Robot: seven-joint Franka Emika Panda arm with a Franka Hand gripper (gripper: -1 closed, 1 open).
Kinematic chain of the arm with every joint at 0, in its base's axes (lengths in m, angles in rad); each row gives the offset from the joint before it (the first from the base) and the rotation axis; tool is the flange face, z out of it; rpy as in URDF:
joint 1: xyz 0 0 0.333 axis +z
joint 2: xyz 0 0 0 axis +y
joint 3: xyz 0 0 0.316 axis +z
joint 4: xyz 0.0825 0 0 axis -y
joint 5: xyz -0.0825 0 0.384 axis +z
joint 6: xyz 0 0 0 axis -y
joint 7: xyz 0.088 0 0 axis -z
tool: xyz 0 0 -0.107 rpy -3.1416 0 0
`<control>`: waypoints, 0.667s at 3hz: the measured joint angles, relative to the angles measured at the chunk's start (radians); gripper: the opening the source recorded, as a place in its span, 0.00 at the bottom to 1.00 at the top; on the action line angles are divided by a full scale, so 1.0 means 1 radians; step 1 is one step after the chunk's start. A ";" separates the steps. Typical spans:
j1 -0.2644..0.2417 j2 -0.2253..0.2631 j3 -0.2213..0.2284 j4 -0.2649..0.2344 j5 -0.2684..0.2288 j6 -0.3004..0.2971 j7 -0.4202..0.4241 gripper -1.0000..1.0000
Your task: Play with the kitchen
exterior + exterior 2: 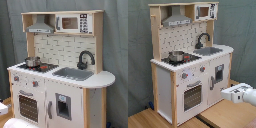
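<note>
Low at the second exterior view's right edge, the arm's white end, which I take for the gripper (239, 93), sits just beside the kitchen (190, 65), level with its lower front doors and pointing toward them. The kitchen stands upright on a wooden floor against a dark curtain, its long axis vertical, and lies toward the second exterior view's left of the arm. The nearest parts are the small cabinet door (218, 75) and, further off, the oven door (193, 95); either would be the likely first thing to pull. Up on the counter sit a pot (176, 56) on the stove, the grey sink (211, 50) and the black faucet (202, 39), all well above the arm. Whether the fingers are spread or closed cannot be told; the arm is cut off by the edge. From the first exterior view, the white gripper shows at the left edge, and a pale shape (20, 123) at the bottom may be the arm.
</note>
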 joint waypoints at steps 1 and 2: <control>-0.078 0.000 -0.010 0.027 0.000 0.049 0.032 1.00; -0.145 -0.003 -0.058 0.066 -0.011 0.099 0.030 1.00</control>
